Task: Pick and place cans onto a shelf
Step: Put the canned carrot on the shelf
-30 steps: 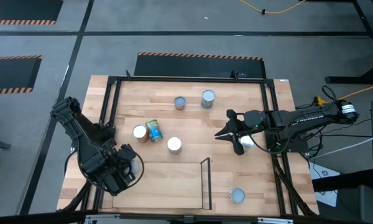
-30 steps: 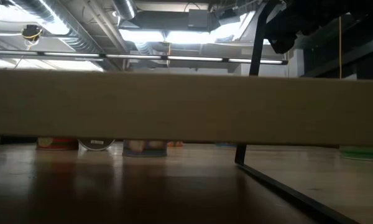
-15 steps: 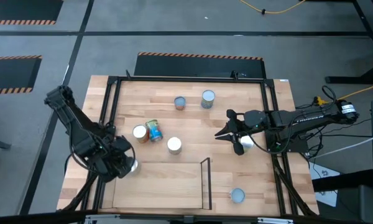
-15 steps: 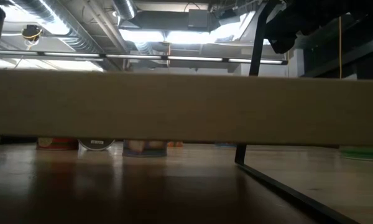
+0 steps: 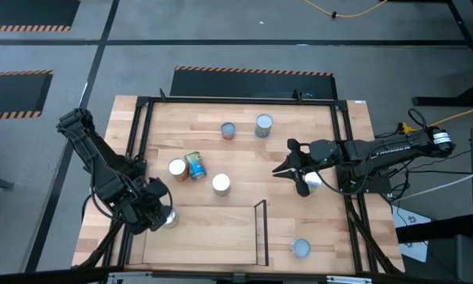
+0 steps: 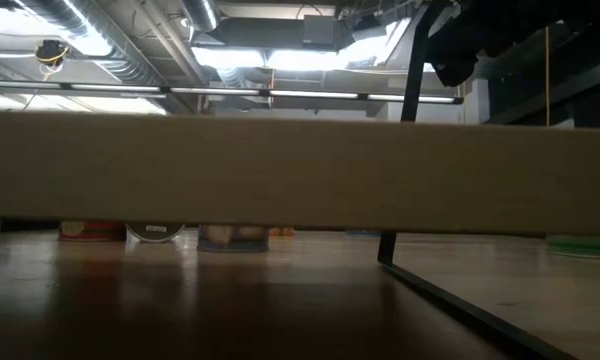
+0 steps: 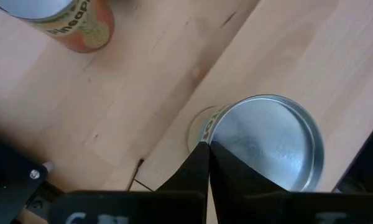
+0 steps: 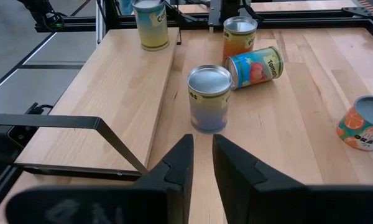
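Left gripper is hanging low with its two dark fingers pressed together, gripping nothing; their tips are lying right at the rim of a small upright tin with a plain silver top and yellow-lettered side. That can is standing on the pale wooden shelf board with black rails, just in from its edge. Judging from this, the can is being settled or nudged on the shelf, so contact should be kept low on the can's wall, with slow, straight pressure along the board; pushing high would be tipping it toward the rail. If it is already placed, the tips should lift straight up before swinging away. Farther beyond the fingers, off the board, an orange-labelled pineapple tin is standing on the table. Right gripper is waiting with fingers slightly apart and empty. Straight ahead of them a silver-topped tin with a blue and yellow label is standing; past it a blue tomato tin is lying on its side, touching an upright orange tin. Off to one side is an orange-print tin. All tins are showing sealed lids, so the contents are hidden. The shelf is holding just the one can.
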Motion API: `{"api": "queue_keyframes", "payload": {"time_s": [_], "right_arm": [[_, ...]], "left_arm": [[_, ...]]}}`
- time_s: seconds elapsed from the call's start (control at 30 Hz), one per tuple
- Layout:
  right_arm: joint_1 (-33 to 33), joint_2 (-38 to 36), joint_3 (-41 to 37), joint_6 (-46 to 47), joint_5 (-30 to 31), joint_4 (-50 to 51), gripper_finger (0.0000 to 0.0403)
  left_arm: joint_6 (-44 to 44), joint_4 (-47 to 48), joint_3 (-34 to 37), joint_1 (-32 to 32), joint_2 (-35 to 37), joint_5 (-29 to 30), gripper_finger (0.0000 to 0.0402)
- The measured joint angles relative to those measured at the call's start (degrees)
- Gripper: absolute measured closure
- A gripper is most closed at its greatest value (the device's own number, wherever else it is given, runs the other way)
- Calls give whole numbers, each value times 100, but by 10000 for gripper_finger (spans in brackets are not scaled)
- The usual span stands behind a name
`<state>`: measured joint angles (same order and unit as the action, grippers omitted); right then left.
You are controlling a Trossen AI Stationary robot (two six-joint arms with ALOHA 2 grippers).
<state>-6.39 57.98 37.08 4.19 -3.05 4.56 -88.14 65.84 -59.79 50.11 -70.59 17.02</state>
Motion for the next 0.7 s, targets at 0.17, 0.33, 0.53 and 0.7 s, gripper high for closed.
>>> {"api": "queue_keyframes", "payload": {"time_s": [0.17,0.33,0.53,0.7], "right_arm": [[0,0,0,-2,0,0,338],[0,2,0,-1,0,0,338],[0,2,-2,-4,0,0,338],[1,2,-2,-7,-1,0,338]], "left_arm": [[2,0,0,0,0,2,394],[17,1,0,-2,0,2,376],[20,3,0,-2,0,2,357],[18,3,0,-2,0,2,339]]}}
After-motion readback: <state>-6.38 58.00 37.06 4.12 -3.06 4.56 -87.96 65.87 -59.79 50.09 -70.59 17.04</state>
